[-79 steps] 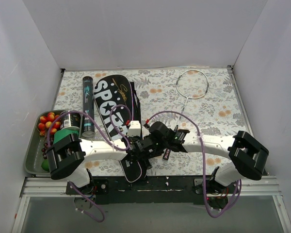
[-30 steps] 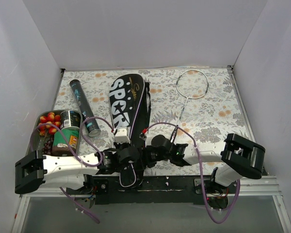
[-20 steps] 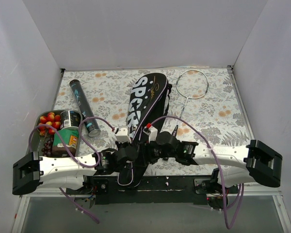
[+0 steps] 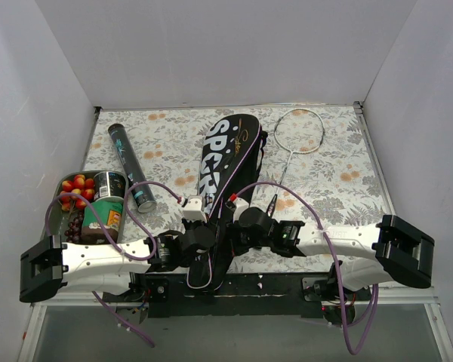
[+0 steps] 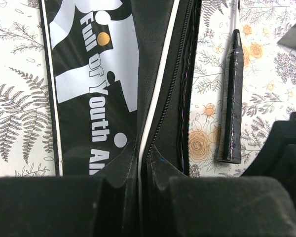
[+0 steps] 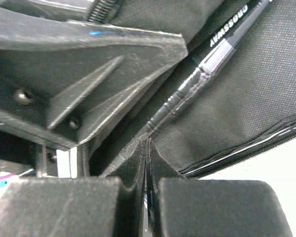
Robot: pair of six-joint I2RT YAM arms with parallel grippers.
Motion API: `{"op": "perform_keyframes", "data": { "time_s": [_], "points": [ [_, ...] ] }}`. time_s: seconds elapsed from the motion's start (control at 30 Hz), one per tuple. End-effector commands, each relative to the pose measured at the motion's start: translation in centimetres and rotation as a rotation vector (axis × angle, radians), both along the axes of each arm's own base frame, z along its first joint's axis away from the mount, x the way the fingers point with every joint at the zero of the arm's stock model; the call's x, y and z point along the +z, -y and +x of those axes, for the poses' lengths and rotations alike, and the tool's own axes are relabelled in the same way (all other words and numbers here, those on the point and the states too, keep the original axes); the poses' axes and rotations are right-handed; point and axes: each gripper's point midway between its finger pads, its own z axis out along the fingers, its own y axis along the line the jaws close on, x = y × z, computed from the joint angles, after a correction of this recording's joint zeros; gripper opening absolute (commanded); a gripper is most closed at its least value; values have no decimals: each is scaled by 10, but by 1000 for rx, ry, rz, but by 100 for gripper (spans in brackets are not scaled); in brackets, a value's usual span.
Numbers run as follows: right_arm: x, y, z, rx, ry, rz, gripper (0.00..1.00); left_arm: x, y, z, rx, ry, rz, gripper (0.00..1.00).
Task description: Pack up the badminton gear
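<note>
Seen from above, both arms meet at the near end of the black racket bag [image 4: 228, 158], which lies beside a silver racket [image 4: 300, 130]. Only the wrist cameras show the left gripper [image 5: 140, 180] pinched shut on the bag's fabric edge and the right gripper shut with nothing visible between its fingertips. Since a second ago the bag has swung rightward.

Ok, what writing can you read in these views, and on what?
"SPOR", rest unclear: white letters on the bag, top view.
"Full of Youth An", cut off: same bag, left wrist view.
"CROSSWAY": racket shaft, right wrist view.
Labels on the tube and cans: too small to read.
</note>
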Motion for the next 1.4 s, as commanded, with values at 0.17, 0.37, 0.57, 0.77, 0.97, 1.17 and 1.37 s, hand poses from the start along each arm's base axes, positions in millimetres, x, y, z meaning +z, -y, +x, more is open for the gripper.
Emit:
{"op": "perform_keyframes", "data": {
  "time_s": [0.17,0.37,0.57,0.77,0.97,1.17,1.37],
  "points": [
    [-9,-3,1,6,26,-19,1,29,8,6,15,53,-90,0],
    [-12,-14,-1,28,8,13,1,28,9,6,14,49,-92,0],
    [-14,-37,-1,56,6,80,1,32,8,4,15,44,-128,0],
    [-8,-56,1,66,27,215,1,33,9,2,12,35,-150,0],
    [8,-55,-3,92,48,273,1,28,9,1,15,21,-147,0],
    [-2,2,22,-28,160,-57,18,24,4,4,43,23,-118,0],
    [19,82,69,-235,254,-326,42,21,9,5,42,12,-86,0]
  ]
}}
